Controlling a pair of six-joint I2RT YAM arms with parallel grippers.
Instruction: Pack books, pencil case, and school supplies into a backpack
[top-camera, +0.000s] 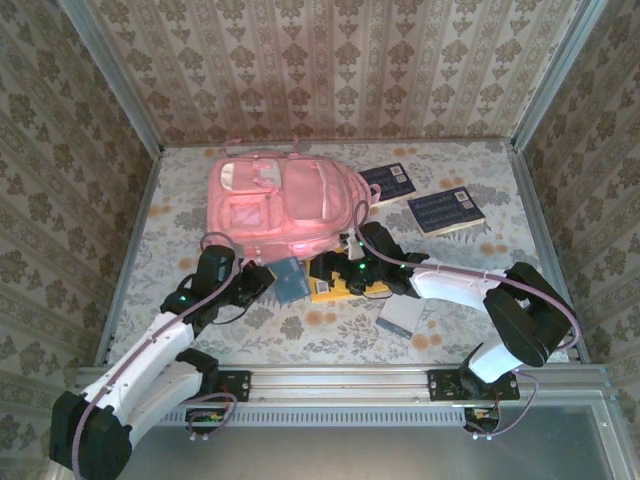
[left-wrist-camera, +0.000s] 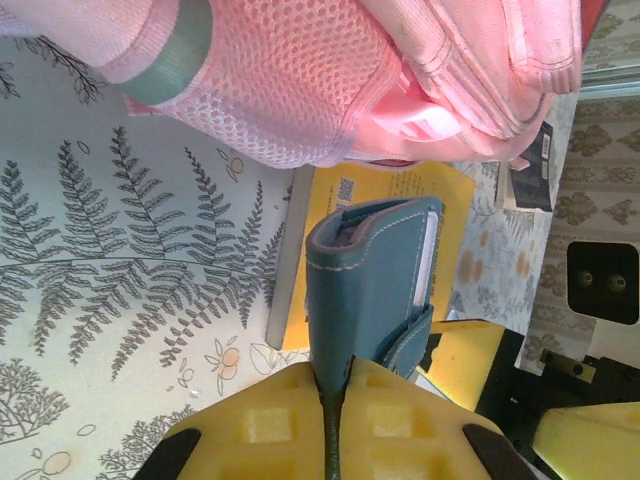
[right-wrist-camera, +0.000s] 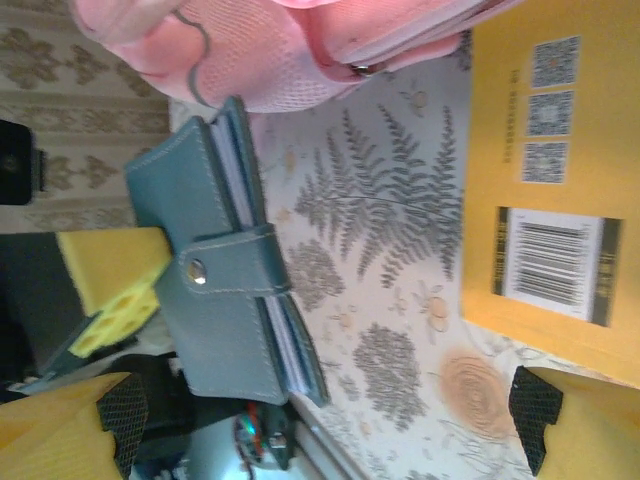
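The pink backpack (top-camera: 280, 205) lies at the back middle of the table, its mesh side close to both wrist cameras (left-wrist-camera: 300, 90) (right-wrist-camera: 280, 50). My left gripper (top-camera: 268, 280) (left-wrist-camera: 345, 385) is shut on the edge of a dark teal snap-flap case (top-camera: 287, 280) (left-wrist-camera: 370, 280) (right-wrist-camera: 225, 290), one of the school supplies, held just in front of the backpack. My right gripper (top-camera: 335, 272) (right-wrist-camera: 328, 420) stands wide open beside it, holding nothing, over the orange-yellow book (top-camera: 335, 288) (left-wrist-camera: 400, 190) (right-wrist-camera: 550, 180). Two navy books (top-camera: 388, 182) (top-camera: 446, 210) lie right of the backpack. The pencil case is out of view.
A silver-grey framed pale rectangle (top-camera: 400, 318) lies near the front, right of centre. Metal rails and patterned walls (top-camera: 130, 250) fence the floral table on three sides. Open cloth shows at the far right (top-camera: 490, 250) and at the front left (top-camera: 290, 330).
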